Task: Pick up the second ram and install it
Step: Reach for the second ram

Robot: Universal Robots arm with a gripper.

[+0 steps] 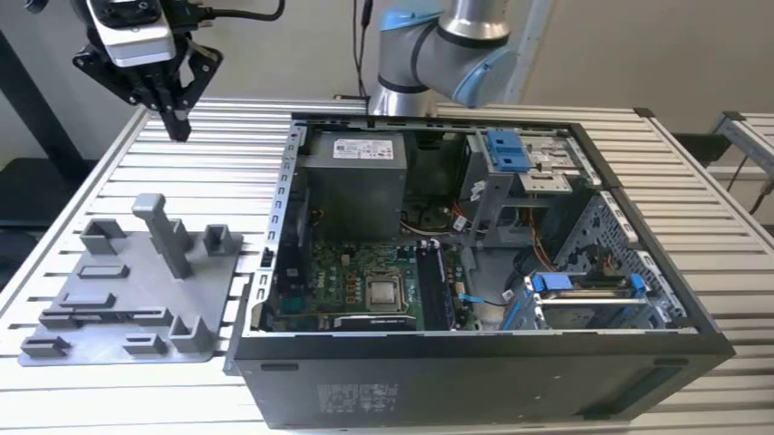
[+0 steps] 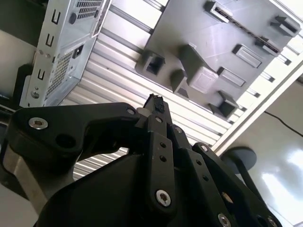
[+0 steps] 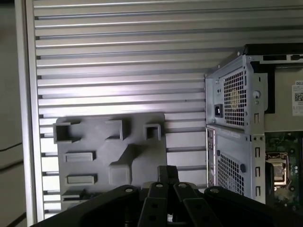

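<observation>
My gripper (image 1: pixel 178 130) hangs high above the slatted table at the exterior view's far left, behind the grey fixture plate (image 1: pixel 127 299) and left of the open computer case (image 1: pixel 484 362). Its black fingers point down and meet at the tips, shut, with nothing visible between them in both wrist views (image 2: pixel 154 101) (image 3: pixel 166 171). The second ram is in the fixture plate's slotted holders. The fixture plate (image 3: pixel 94 156) lies below the gripper with one pair of its holders filled by the ram. Inside the case, the motherboard (image 1: pixel 351 281) shows long dark memory slots (image 1: pixel 433 281) beside the processor socket.
The case holds a grey power supply (image 1: pixel 351 181) at the back and blue drive-bay latches (image 1: pixel 508 149) on the exterior view's right. The arm's base (image 1: pixel 423 63) stands behind the case. The case's perforated rear wall (image 3: pixel 232 109) stands close beside the fixture plate.
</observation>
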